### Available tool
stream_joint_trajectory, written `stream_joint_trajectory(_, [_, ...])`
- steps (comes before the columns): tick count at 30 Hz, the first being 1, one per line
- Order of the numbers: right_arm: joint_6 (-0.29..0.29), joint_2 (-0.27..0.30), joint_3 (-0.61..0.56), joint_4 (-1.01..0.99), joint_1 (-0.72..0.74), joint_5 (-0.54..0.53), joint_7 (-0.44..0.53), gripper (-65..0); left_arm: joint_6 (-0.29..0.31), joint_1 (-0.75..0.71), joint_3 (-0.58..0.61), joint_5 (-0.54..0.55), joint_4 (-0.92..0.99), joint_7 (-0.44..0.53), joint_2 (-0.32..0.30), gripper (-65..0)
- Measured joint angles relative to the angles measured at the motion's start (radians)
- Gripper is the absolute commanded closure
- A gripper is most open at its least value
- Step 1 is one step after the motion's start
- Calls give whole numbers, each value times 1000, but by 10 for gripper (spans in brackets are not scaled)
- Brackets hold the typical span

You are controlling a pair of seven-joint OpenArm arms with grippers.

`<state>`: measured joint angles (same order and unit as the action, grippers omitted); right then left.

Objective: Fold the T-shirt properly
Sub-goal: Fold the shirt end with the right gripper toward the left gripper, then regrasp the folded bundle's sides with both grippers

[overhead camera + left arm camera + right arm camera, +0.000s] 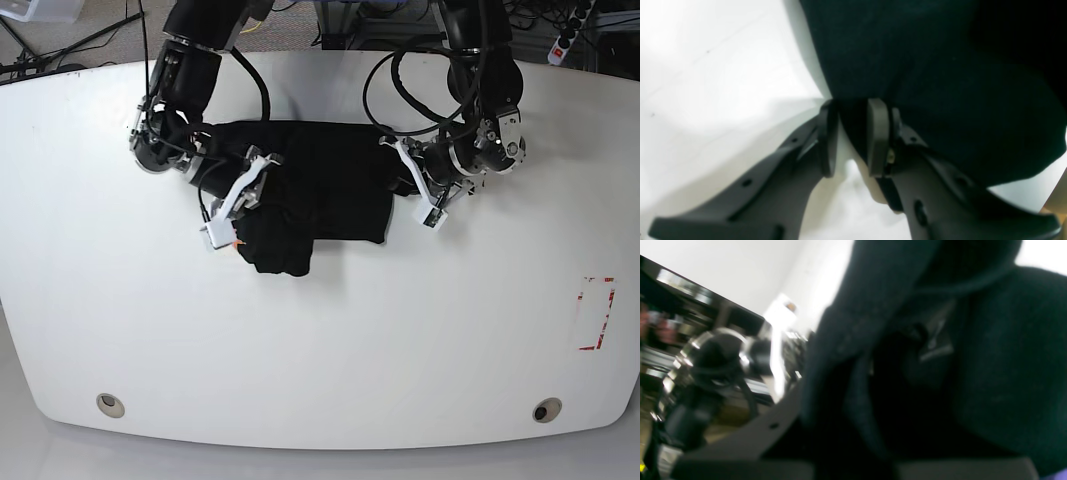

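Note:
The black T-shirt (320, 185) lies partly folded on the white table (330, 340), with a bunched lobe (280, 245) hanging toward the front. My right gripper (243, 205) is shut on the shirt's left side. In the right wrist view the T-shirt (990, 356) drapes over the jaws and hides the fingertips. My left gripper (398, 185) is at the shirt's right edge. Close up, the left gripper (853, 105) stands narrowly open astride the edge of the T-shirt (923, 66): one finger is over bare table and the other is on the fabric.
A red-marked rectangle (598, 312) sits on the table at the far right. Two round fittings (110, 404) (545, 409) are near the front edge. Cables and a power strip (568, 40) lie behind the table. The other arm (706, 373) shows blurred in the right wrist view.

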<state>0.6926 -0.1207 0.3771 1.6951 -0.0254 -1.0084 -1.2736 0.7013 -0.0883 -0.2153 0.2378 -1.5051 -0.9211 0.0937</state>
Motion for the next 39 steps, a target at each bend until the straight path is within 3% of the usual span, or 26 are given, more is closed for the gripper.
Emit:
stream_joint_trajectory(2, [0,17,-40,-29,4,-4,18,0,0,0,0,0,0,0,0,-133])
stream_joint_trajectory(4, [0,34,-73,-50,3,-8,24,-68,0,0,0,3,0,1,0,-133])
stream_joint_trajectory(9, [-2,50,-92,-116,6,-9,68,-373,0,0,-1,0,0,0,0,-136])
stream_joint_trajectory(11, [-32,48,-97,-142,9,-6,68,-474,0,0,-1,2,0,0,0,-138])
stream_joint_trajectory(14, [-91,47,-98,-153,13,-4,81,-572,0,0,-1,3,0,0,0,-139])
stream_joint_trajectory(19, [-134,51,-99,-124,16,-6,118,-574,3,6,-5,0,-17,-11,3,-140])
stream_joint_trajectory(25, [-134,94,-188,-11,9,-10,118,-569,-2,0,-60,19,-115,-84,2,-140])
stream_joint_trajectory(33, [-135,166,-194,49,-28,0,118,-487,-5,-20,-109,169,-285,-103,-119,-139])
stream_joint_trajectory(39, [-135,171,-231,-18,-26,-8,119,-455,-5,-82,-224,235,-326,-137,-163,-139])
